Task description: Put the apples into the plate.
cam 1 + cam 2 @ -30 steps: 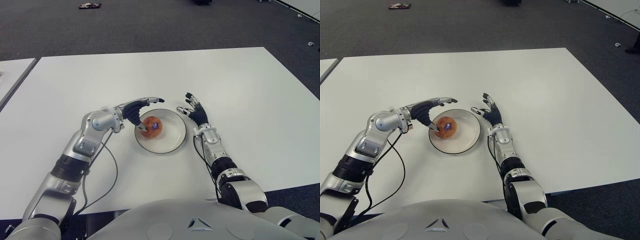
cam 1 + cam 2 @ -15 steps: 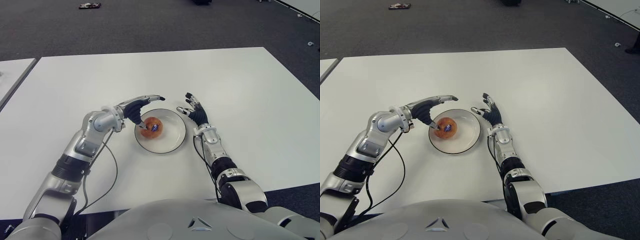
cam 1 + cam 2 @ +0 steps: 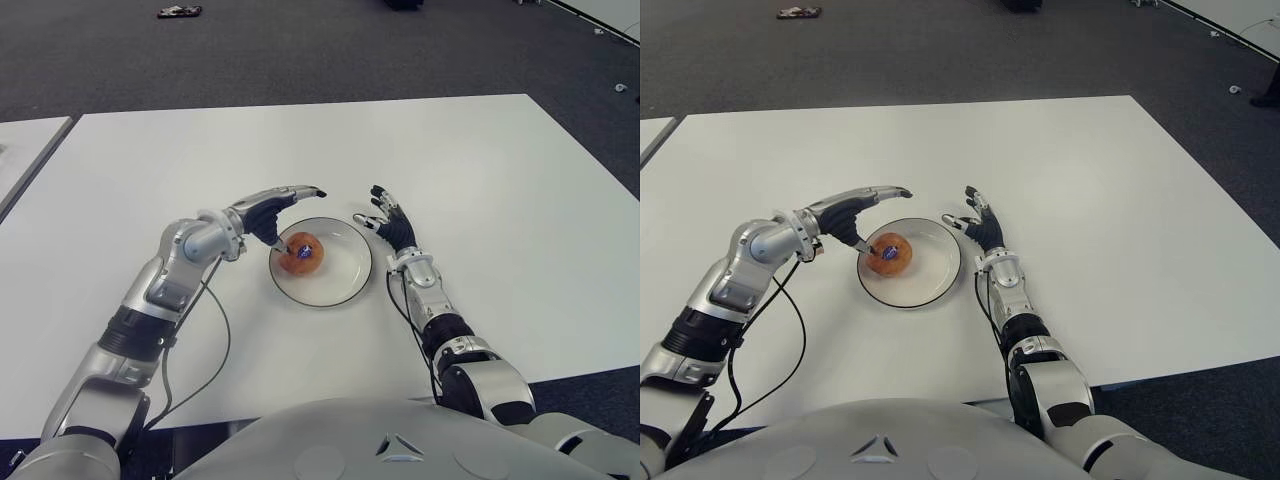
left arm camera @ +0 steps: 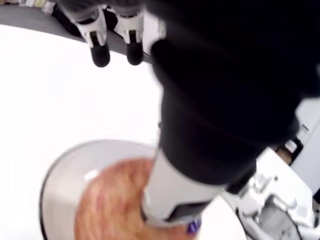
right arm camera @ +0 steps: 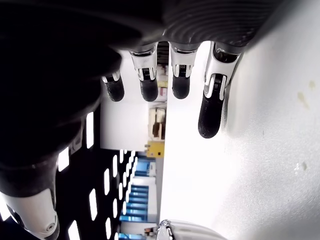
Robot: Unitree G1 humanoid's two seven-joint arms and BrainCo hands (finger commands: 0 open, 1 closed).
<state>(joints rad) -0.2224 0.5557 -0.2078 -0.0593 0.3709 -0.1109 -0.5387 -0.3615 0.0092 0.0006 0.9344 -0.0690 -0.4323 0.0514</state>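
Observation:
One reddish-orange apple [image 3: 300, 254] with a blue sticker lies in the left half of the white plate [image 3: 346, 288] at the middle of the white table [image 3: 480, 180]. My left hand [image 3: 300, 218] hovers over the plate's left rim, open. Its fingers [image 3: 295, 193] stretch out above the apple, and the thumb [image 4: 190, 170] points down beside the apple [image 4: 112, 202]; I cannot tell whether it touches. My right hand [image 3: 385, 215] shows just right of the plate, open, its fingers [image 5: 210, 115] spread over the tabletop.
A second white table [image 3: 25, 150] stands at the far left across a narrow gap. Dark carpet lies beyond the table's far edge, with a small dark object [image 3: 180, 11] on it. A black cable [image 3: 215, 340] loops under my left forearm.
The left hand's fingers have stayed open, and the hand has turned slightly. The apple stays in the plate. The right hand has not moved.

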